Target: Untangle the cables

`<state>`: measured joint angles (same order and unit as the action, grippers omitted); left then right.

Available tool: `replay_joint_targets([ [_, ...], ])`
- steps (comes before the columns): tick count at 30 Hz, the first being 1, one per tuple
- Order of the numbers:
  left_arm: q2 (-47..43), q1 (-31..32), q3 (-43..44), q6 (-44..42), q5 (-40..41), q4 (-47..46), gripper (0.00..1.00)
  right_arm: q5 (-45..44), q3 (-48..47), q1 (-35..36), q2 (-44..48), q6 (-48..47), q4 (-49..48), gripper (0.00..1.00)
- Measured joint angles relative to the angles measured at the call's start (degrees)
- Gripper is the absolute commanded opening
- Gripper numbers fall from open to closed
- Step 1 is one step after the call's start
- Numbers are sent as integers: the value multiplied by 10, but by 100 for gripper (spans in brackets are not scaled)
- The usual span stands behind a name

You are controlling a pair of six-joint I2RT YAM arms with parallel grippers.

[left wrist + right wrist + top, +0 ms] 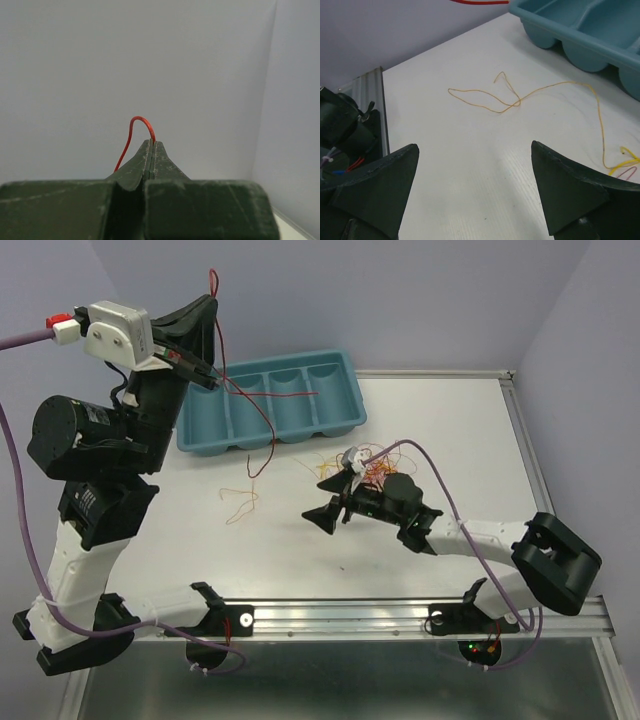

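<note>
My left gripper (207, 312) is raised high over the table's back left and is shut on a red cable (243, 412). That cable hangs down from the jaws in front of the teal tray (200, 430), clear of the table. In the left wrist view the closed fingertips (152, 143) pinch the red cable (131, 129), which loops above them. My right gripper (327, 500) is open and empty, low over the table's middle. A tangle of red, yellow and orange cables (376, 471) lies beside its wrist. A loose orange cable (240, 502) lies to its left and also shows in the right wrist view (519, 102).
The teal tray has several compartments and stands at the back, also seen in the right wrist view (580, 35). A yellow cable end (627, 159) lies at the right in that view. The left arm's base (342, 131) stands at the table's near edge.
</note>
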<state>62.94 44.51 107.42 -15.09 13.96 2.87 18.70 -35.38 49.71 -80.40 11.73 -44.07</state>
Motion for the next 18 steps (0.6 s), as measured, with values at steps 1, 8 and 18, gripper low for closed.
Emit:
replay_joint_targets([
  [1,2,0,0,-1,2,0,0,-13,0,1,2,-4,-1,98],
  [8,9,0,-51,-43,52,-50,0,-113,12,1,59,-16,-3,98],
  [18,71,-119,-72,-86,85,-131,0,-192,72,1,123,11,-30,98],
])
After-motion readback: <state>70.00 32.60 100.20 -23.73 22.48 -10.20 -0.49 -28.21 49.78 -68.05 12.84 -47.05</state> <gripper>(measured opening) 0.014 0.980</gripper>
